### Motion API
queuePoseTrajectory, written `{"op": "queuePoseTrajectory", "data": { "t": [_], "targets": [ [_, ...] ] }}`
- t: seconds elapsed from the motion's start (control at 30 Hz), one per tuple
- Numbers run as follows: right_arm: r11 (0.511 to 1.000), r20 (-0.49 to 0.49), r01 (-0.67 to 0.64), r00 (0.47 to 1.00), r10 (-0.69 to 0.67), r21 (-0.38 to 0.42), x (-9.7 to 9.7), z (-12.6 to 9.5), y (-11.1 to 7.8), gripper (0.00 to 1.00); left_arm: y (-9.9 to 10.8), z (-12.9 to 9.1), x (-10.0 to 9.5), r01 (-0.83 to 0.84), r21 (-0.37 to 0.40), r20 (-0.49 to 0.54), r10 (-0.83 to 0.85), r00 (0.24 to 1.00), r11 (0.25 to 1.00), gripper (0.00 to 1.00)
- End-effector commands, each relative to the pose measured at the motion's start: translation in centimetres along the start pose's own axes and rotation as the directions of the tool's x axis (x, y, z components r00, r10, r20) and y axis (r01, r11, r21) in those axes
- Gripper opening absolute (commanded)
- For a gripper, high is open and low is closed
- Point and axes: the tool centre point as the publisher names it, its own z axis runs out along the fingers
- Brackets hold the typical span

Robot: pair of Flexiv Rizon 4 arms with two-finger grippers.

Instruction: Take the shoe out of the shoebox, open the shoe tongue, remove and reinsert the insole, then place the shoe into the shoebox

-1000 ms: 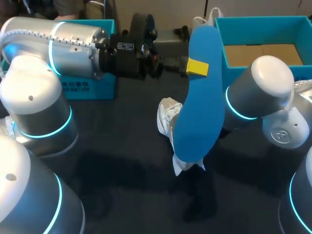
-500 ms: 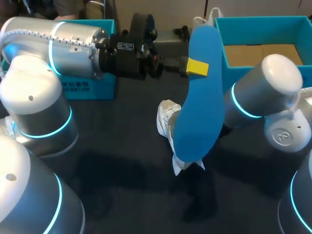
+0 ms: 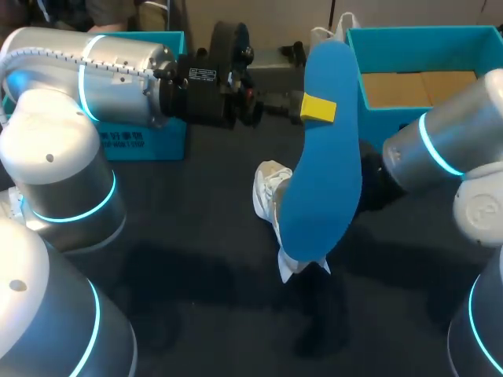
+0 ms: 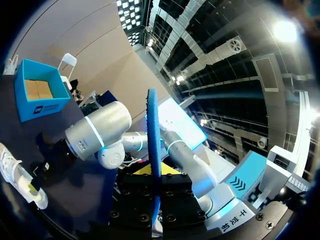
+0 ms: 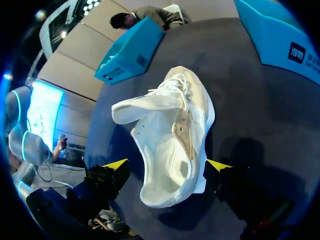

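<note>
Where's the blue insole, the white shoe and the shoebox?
insole (image 3: pixel 322 173): head view, middle of its flat blue face.
shoe (image 5: pixel 157 142): right wrist view, on its white side.
shoebox (image 3: pixel 424 38): head view, on its blue back wall.

Dark print stands on the outer wall of the blue shoebox (image 5: pixel 280 35): a small square logo with a few characters beside it and a finer line beneath. The left wrist view shows the same mark on the box's side, too small to read. The second blue box (image 3: pixel 141 141), at the left of the tabletop (image 3: pixel 196 259), bears lines of dark characters on its side wall, too small to make out. A white label (image 3: pixel 202 75) with fine print sits on the black mount of the left arm (image 3: pixel 94 71); it cannot be read.
</note>
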Motion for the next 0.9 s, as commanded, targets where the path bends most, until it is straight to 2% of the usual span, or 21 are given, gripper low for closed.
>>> {"op": "queuePoseTrajectory", "data": {
  "t": [0.03,0.57,0.6,0.67,0.7,0.77,0.8,0.9],
  "targets": [
    [1.000,-0.050,0.002,0.999,-0.002,0.001,-0.6,-1.7,-0.3,1.00,0.0,0.1,-0.1,0.000,-0.001,0.001,0.000,1.000,1.000,0.00],
    [1.000,-0.050,0.002,0.999,-0.002,0.001,-0.6,-1.7,-0.3,1.00,0.0,0.1,-0.1,0.000,-0.001,0.001,0.000,1.000,1.000,0.00],
    [1.000,-0.056,-0.015,0.998,0.014,-0.018,-0.3,-2.1,-0.3,1.00,0.0,0.1,-0.1,0.000,-0.001,0.001,0.000,1.000,1.000,0.00],
    [0.999,-0.089,-0.036,0.995,0.034,-0.016,-0.1,-2.5,-0.2,1.00,0.0,0.1,-0.1,0.000,-0.001,0.001,0.000,1.000,1.000,0.00],
    [0.995,-0.144,-0.061,0.988,0.051,-0.073,0.2,-3.4,0.0,1.00,0.0,0.1,-0.1,0.000,-0.001,0.001,0.000,1.000,1.000,0.00],
    [0.995,-0.166,-0.073,0.984,0.061,-0.068,0.4,-3.7,0.2,1.00,0.0,0.1,-0.1,0.000,-0.001,0.001,0.000,1.000,1.000,0.00],
    [0.990,-0.212,-0.093,0.975,0.069,-0.104,0.9,-4.5,0.6,1.00,0.0,0.1,-0.1,0.000,-0.001,0.001,0.000,1.000,1.000,0.00],
    [0.986,-0.237,-0.096,0.969,0.062,-0.135,1.4,-5.2,1.2,1.00,0.0,0.1,-0.1,0.000,-0.001,0.001,0.000,1.000,1.000,0.00]
  ]
}}
